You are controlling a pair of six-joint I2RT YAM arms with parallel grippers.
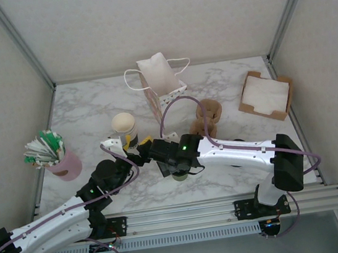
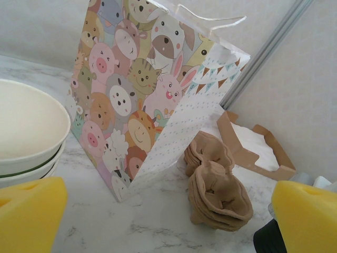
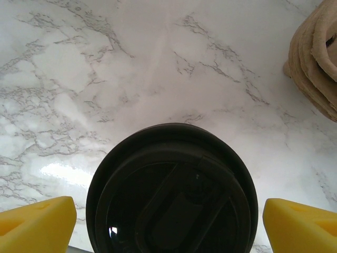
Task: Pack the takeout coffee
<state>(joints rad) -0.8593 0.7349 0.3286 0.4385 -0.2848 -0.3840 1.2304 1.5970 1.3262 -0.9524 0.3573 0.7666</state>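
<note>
The takeout coffee (image 3: 171, 195) stands on the marble table, its round black lid seen from straight above. My right gripper (image 3: 171, 226) hangs over it and is open: the yellow pads (image 3: 37, 224) stand on either side of the lid with a gap to it on both sides. From above, the cup's pale green side (image 1: 180, 176) peeks out under the right arm. My left gripper (image 2: 168, 221) is open with nothing between its yellow pads (image 2: 31, 213). It sits just left of the right gripper, facing the cartoon-animal paper bag (image 2: 142, 105), which stands upright at the back (image 1: 162, 83).
A stack of lidless cream cups (image 1: 124, 125) stands close by the left gripper. Brown pulp cup carriers (image 1: 208, 115) lie right of the bag. A cardboard box of napkins (image 1: 266, 95) is at the far right, and a pink holder of packets (image 1: 58, 160) at the left.
</note>
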